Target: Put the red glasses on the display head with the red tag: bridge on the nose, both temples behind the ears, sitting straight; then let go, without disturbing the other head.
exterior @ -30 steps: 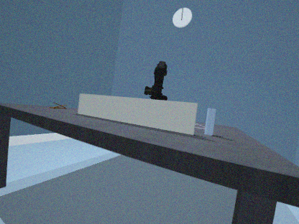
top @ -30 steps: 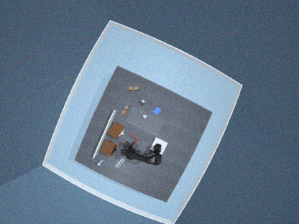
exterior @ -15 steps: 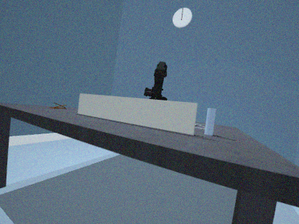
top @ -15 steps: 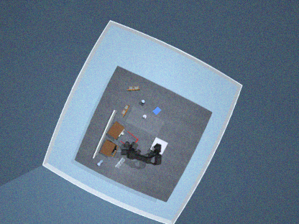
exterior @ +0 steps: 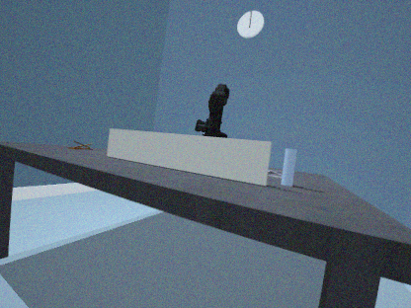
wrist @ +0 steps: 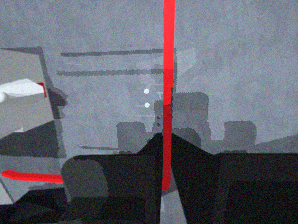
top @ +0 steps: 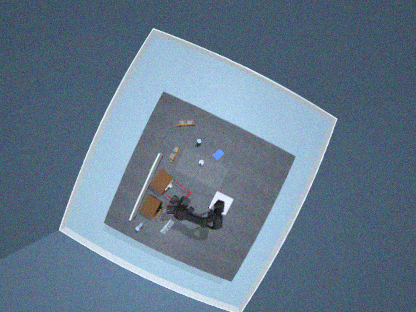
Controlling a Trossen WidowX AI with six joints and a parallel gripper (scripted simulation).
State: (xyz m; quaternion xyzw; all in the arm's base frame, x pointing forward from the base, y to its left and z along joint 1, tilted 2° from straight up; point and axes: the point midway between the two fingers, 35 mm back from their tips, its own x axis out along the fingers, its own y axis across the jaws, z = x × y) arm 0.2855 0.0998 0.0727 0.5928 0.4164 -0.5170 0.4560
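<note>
- Arm: one (top: 200, 219) (exterior: 215, 109). End effector: one gripper (top: 180, 201) (wrist: 164, 137), its fingers clamped on the red glasses (top: 190, 193) (wrist: 169, 55).
- Red glasses: one pair. In the wrist view, a long red bar is seen passing between the fingertips, with a second red length at lower left; the exact part gripped cannot be told.
- Position: part of the glasses is seen projecting from the gripper in the top view, near the brown-topped display heads. The glasses are not seated on a head.
- Brown-topped display heads: two (top: 161, 181) (top: 151, 206), side by side beside one long pale panel (top: 145, 187) (exterior: 188, 155).
- Red tag: one made out (wrist: 42, 90), at the left of the wrist view, by a white nose-like piece (wrist: 22, 88), well apart from the fingertips.
- Orange-brown glasses: two pairs counted on the table (top: 186, 123) (top: 174, 153). Clear or pale glasses: one pair (top: 167, 226).
- Pale blue cylinder: one, upright (top: 139, 227) (exterior: 288, 168), near the panel's end.
- Blue square: one (top: 218, 154). Small pale round-topped items: two (top: 199, 142) (top: 201, 162), their kind too small to tell.
- Wall clock: one (exterior: 250, 24).
</note>
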